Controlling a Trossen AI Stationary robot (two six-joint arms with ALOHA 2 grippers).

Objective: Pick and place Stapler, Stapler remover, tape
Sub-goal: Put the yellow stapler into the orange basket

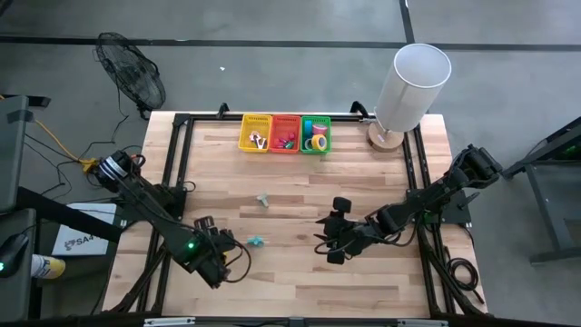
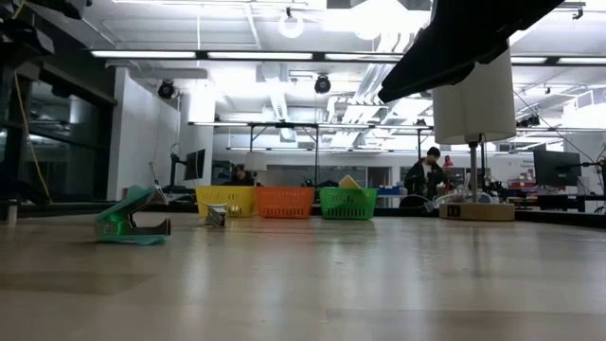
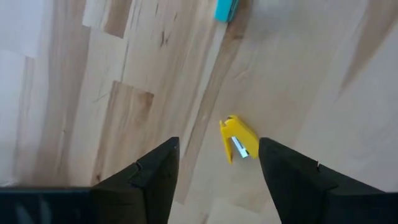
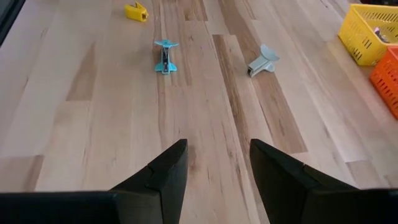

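A small yellow stapler (image 3: pixel 238 140) lies on the wooden table, just ahead of my left gripper (image 3: pixel 217 146) and between its open fingers without touching them. It also shows in the right wrist view (image 4: pixel 137 11). A teal staple remover (image 1: pixel 257 241) lies right of my left gripper (image 1: pixel 222 247). A pale grey-green staple remover (image 1: pixel 263 200) lies farther back. My right gripper (image 1: pixel 329 243) is open and empty, above the table's middle, pointing toward the left (image 4: pixel 217 149). A yellow tape roll (image 1: pixel 319 143) lies in the green basket (image 1: pixel 315 121).
A yellow basket (image 1: pixel 256 119), a red basket (image 1: pixel 285 119) and the green basket stand in a row at the far edge, each holding small items. A white lamp (image 1: pixel 413 82) stands at the far right corner. People (image 2: pixel 431 175) are in the room beyond.
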